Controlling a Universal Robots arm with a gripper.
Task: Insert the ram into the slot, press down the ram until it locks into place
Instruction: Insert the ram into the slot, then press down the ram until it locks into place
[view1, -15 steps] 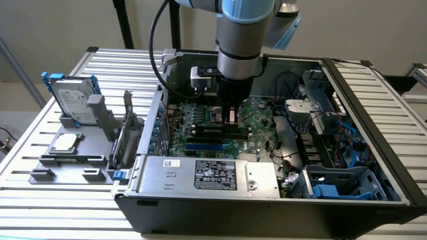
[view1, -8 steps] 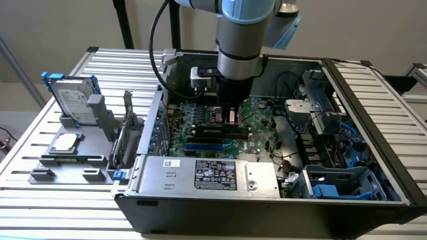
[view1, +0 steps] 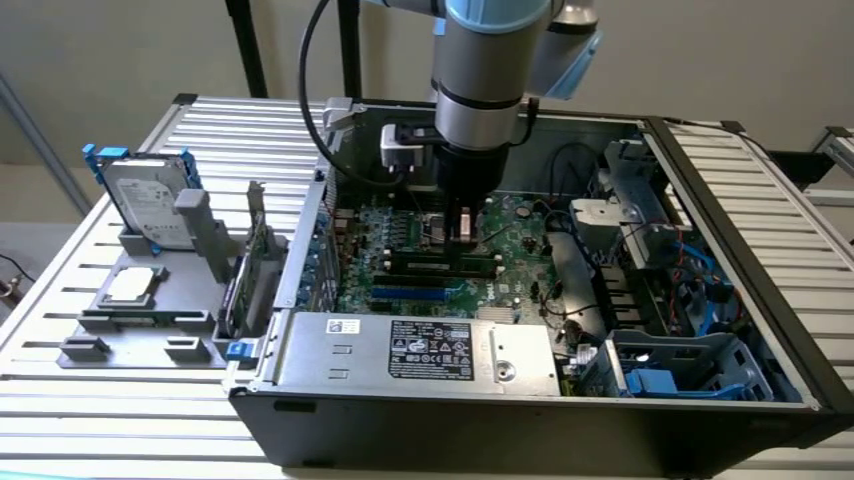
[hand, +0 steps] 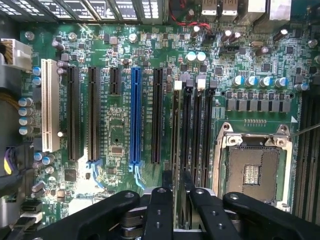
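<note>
Two black fingers (hand: 159, 210) of the gripper (hand: 177, 175) are seen set narrowly, part open at the top edge of the ram (hand: 175, 130). Two rams are counted, one in the holder outside the case, the other stood on edge in the slot (hand: 177, 86), the outermost of four parallel memory slots beside the single processor socket (hand: 252, 170). One blue slot (hand: 135, 115) is placed well apart. Whether the end clips are locked cannot be told.
</note>
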